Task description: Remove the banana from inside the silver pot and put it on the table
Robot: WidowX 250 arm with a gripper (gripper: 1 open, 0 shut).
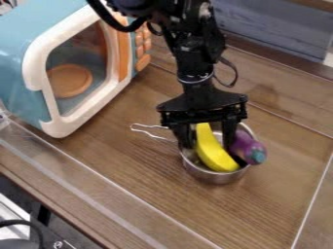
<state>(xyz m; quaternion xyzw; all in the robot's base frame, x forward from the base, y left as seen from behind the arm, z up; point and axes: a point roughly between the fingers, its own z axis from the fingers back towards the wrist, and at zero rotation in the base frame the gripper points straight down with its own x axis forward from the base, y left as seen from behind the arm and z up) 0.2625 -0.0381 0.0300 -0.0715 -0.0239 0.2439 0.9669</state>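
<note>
The tool hung with fingers spread wide over the banana, which lay in the silver pot beside an eggplant.

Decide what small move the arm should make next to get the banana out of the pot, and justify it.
Probably close the fingers on the banana. The gripper points down with its fingers spread either side of the banana, which lies in the silver pot beside the eggplant. Whether they sit low enough is unclear.

Banana in pot, microwave left.
</note>
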